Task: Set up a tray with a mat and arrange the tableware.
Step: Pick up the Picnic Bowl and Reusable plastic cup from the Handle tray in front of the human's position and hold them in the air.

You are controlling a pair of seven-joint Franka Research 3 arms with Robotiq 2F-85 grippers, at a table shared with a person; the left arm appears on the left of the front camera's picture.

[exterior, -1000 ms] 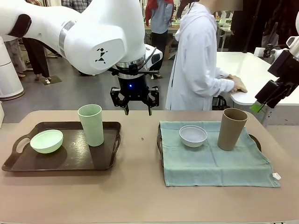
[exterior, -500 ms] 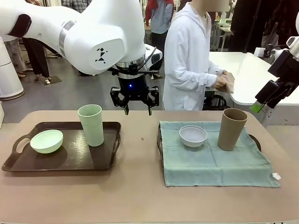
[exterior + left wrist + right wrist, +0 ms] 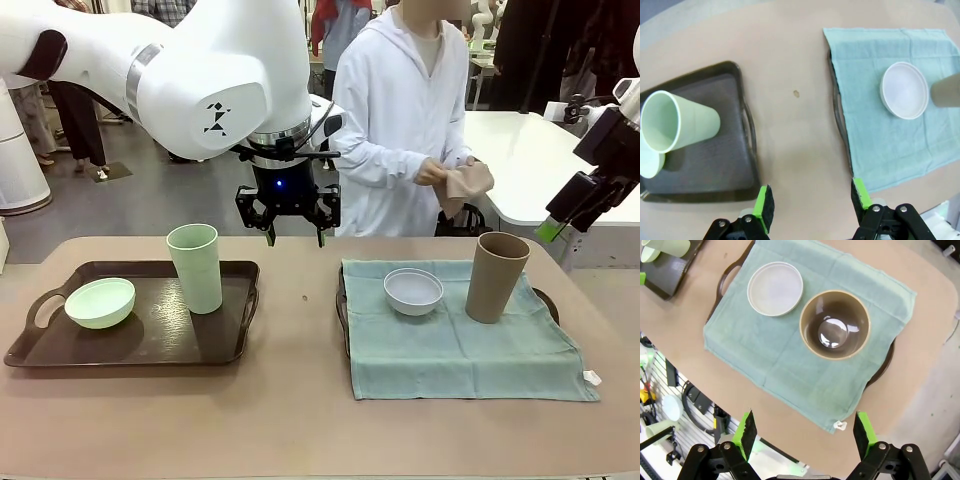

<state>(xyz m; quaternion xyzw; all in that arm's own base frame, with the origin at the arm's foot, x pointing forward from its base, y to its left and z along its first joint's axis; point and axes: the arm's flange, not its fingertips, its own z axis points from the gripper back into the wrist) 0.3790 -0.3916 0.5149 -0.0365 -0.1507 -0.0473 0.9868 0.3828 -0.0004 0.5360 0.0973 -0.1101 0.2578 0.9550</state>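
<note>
A tan worktop (image 3: 300, 420) seen from the robot's side. The left pincer (image 3: 296, 239) hangs above the far edge, its two green-padded fingers spread wide with nothing between them. Below and to its left a dark tray (image 3: 30, 350) carries a tall green cup (image 3: 195, 267), upright in the tray's right part, and a pale green bowl (image 3: 99, 302) by the left handle, apart from the cup. Below and to its right a pale green mat (image 3: 460, 350) lies spread over a second tray (image 3: 545, 297). On the mat stand a white bowl (image 3: 413, 290) and, to its right and apart from it, a tall brown cup (image 3: 496, 277), upright. From the left wrist, bare worktop between the two trays lies ahead of the spread fingers.

The right pincer (image 3: 805, 429) is held high near the worktop's far right corner (its own camera looks straight down into the brown cup). It too is wide apart and empty, with the mat and both dishes well below it. Across the worktop a person (image 3: 400, 120) in white holds a tan cloth (image 3: 465, 185) in both hands.

The second tray is almost wholly covered, only dark rim and handles peeping out. In the left wrist view the brown cup is cut by the picture's edge and the green bowl sits mostly behind the green cup.
</note>
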